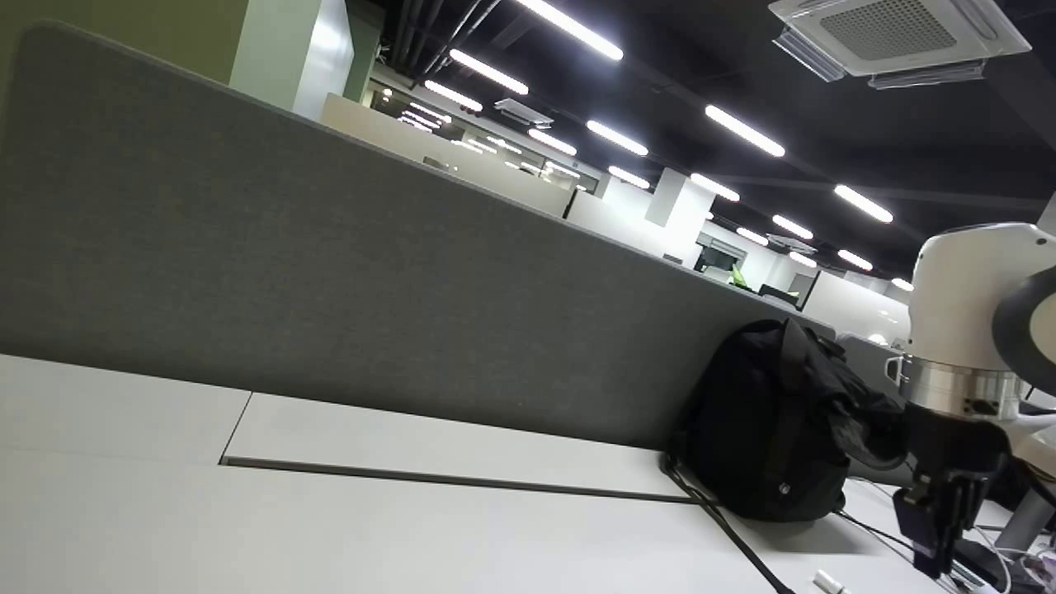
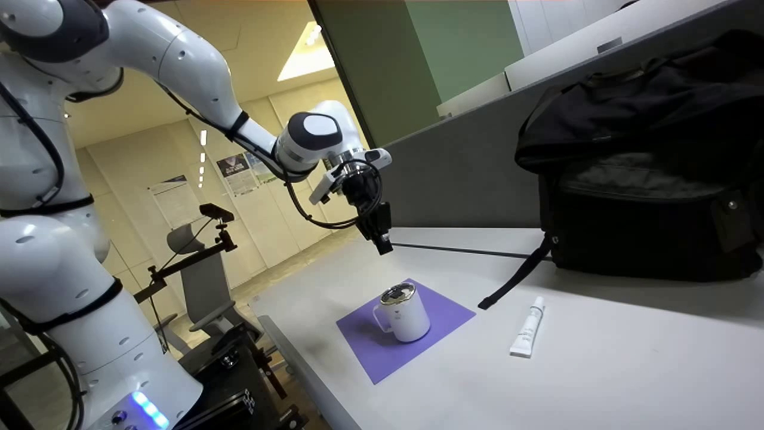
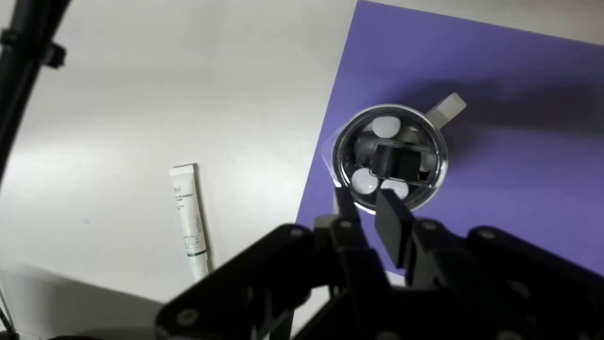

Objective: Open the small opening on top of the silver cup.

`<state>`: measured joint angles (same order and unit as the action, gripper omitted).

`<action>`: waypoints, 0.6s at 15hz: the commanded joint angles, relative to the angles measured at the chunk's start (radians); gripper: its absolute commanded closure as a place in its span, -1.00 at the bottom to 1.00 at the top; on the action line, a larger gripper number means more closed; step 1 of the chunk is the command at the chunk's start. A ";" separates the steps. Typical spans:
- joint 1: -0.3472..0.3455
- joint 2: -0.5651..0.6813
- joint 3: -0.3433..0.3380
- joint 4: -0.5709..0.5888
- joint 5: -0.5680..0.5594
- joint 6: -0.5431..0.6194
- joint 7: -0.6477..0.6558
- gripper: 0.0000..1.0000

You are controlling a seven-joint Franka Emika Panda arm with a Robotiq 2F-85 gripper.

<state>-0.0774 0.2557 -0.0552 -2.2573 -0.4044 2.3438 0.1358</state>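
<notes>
A white cup (image 2: 410, 319) with a handle stands upright on a purple sheet (image 2: 444, 307). Its round lid (image 2: 394, 292) is clear with a silvery rim. In the wrist view the lid is seen from above, with a dark rectangular slider tab (image 3: 396, 162) across its middle. I cannot tell whether the small opening is covered. My gripper (image 3: 364, 191) is partly open, with a gap between its fingers and nothing in it. In an exterior view my gripper (image 2: 383, 239) hangs above and behind the cup, apart from it. The cup is out of view in an exterior view that shows my gripper (image 1: 932, 536).
A white tube (image 2: 528, 331) lies on the white table beside the sheet; it also shows in the wrist view (image 3: 188, 212). A black backpack (image 2: 650, 197) stands at the back, its strap (image 2: 518, 279) trailing onto the table. A grey partition (image 2: 453, 185) runs behind.
</notes>
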 commanded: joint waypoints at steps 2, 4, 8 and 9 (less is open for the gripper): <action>0.018 -0.037 -0.012 -0.040 0.043 0.052 -0.044 1.00; 0.026 -0.003 -0.018 -0.012 0.043 0.036 -0.049 0.98; 0.030 -0.009 -0.014 -0.012 0.057 0.020 -0.085 1.00; 0.030 -0.008 -0.014 -0.012 0.057 0.020 -0.085 0.99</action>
<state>-0.0614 0.2477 -0.0559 -2.2700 -0.3530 2.3644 0.0545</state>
